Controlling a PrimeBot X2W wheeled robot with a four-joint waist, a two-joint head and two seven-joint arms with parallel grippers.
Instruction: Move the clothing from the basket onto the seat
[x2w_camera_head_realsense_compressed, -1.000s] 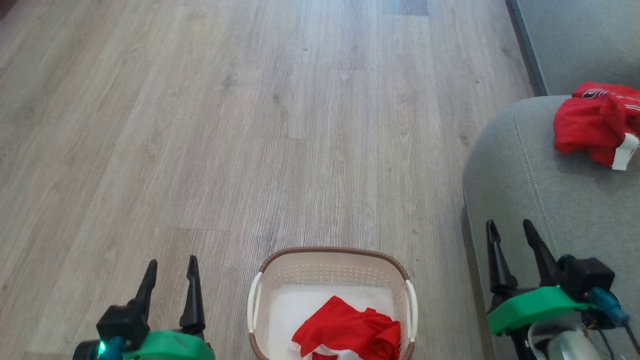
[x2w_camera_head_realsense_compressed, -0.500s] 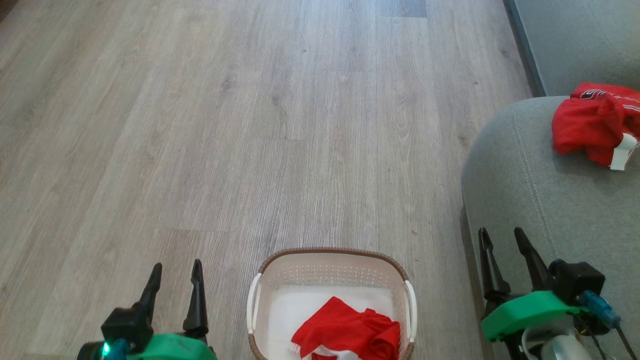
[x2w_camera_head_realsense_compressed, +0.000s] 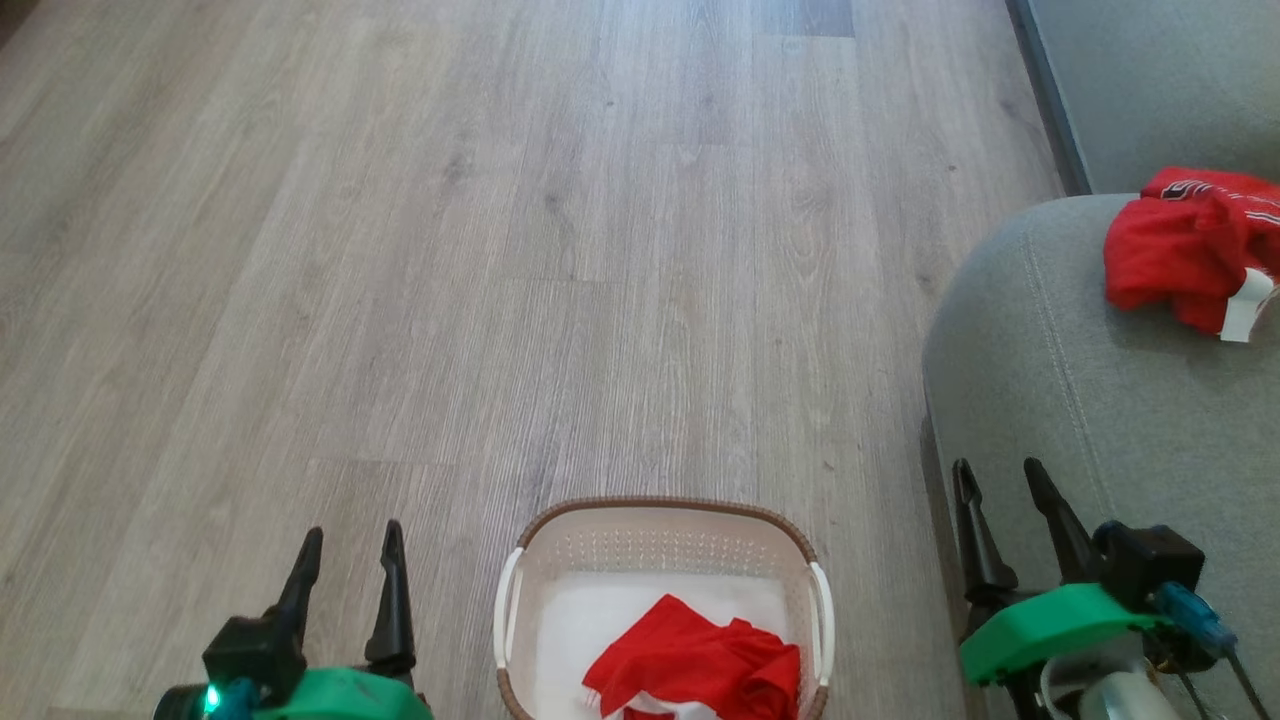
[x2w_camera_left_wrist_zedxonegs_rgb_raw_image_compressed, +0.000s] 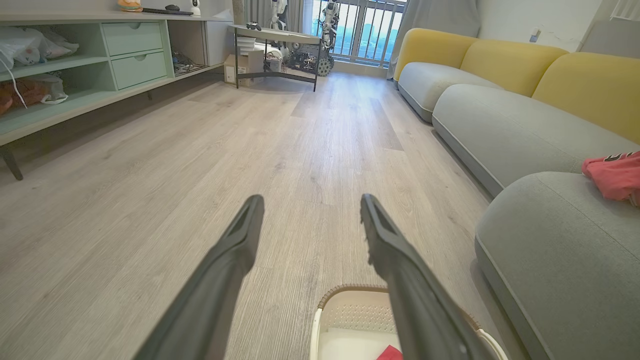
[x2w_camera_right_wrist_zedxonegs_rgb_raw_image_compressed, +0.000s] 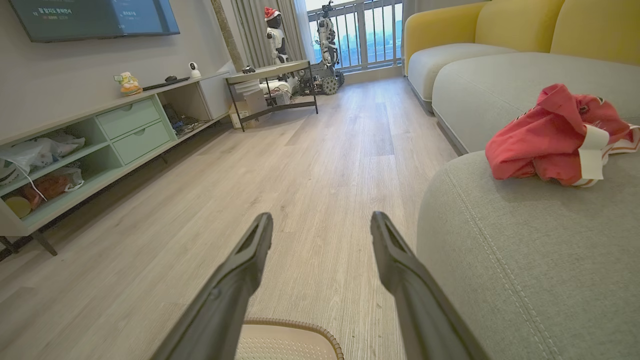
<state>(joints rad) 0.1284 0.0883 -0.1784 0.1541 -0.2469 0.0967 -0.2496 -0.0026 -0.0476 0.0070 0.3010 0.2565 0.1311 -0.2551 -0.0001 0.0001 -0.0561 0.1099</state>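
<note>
Clothing (x2w_camera_head_realsense_compressed: 700, 670): one red garment in basket (x2w_camera_head_realsense_compressed: 665, 503), between our left gripper (x2w_camera_head_realsense_compressed: 348, 545) and right gripper (x2w_camera_head_realsense_compressed: 995, 475), both spread and empty; we judge right nearer.

The left gripper (x2w_camera_head_realsense_compressed: 350, 532) and right gripper (x2w_camera_head_realsense_compressed: 997, 466) each have two long tapering black fingers (x2w_camera_head_realsense_compressed: 391, 590) on a green mount (x2w_camera_head_realsense_compressed: 1060, 620); the right carries a blue plug (x2w_camera_head_realsense_compressed: 1195, 615) and dark cables (x2w_camera_head_realsense_compressed: 1243, 682)

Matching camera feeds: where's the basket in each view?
Head view: basket bottom centre, on the floor.
Left wrist view: basket at bottom edge, right of centre.
Right wrist view: basket rim at bottom centre.
Shared landmark: red garment on the seat, at right in all.
</note>
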